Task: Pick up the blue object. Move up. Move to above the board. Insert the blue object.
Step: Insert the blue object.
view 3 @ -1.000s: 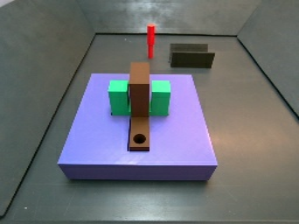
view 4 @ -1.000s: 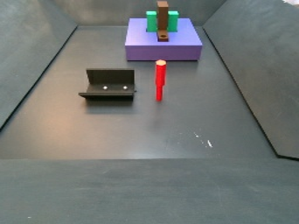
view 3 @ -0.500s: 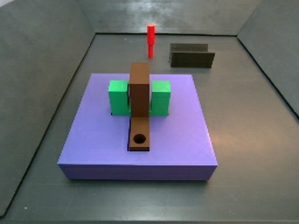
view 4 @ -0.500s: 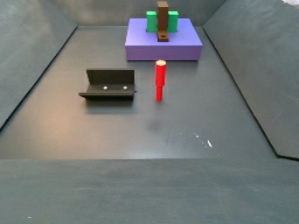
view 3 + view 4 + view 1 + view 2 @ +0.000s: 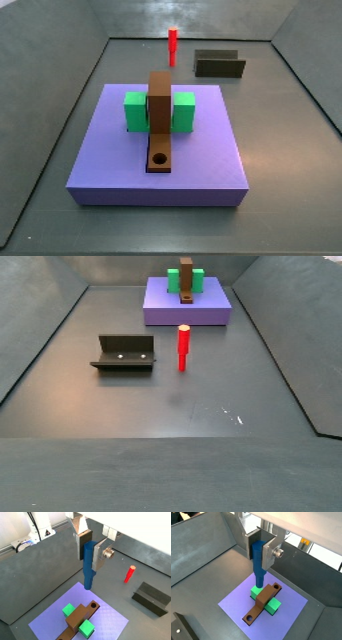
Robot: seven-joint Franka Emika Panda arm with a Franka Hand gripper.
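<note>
In both wrist views my gripper [image 5: 91, 554] [image 5: 260, 551] is shut on the blue object [image 5: 88, 566] [image 5: 258, 562], a thin blue peg that hangs upright from between the silver fingers, high above the floor. Below it lies the board [image 5: 80, 616] [image 5: 263, 602], a brown strip with a round hole near one end, passing through a green block [image 5: 77, 618] [image 5: 266, 602]. The peg's tip stands over the purple slab near the board. The board also shows in both side views [image 5: 160, 120] [image 5: 189, 283]. Neither the gripper nor the blue peg shows in the side views.
The board and green block rest on a large purple slab [image 5: 94, 160] [image 5: 163, 308] [image 5: 110, 622] [image 5: 238, 601]. A red peg [image 5: 173, 44] [image 5: 185, 347] [image 5: 129, 574] stands upright on the floor. The dark fixture [image 5: 219, 64] [image 5: 124, 353] [image 5: 153, 598] stands beside it. Grey walls enclose the floor.
</note>
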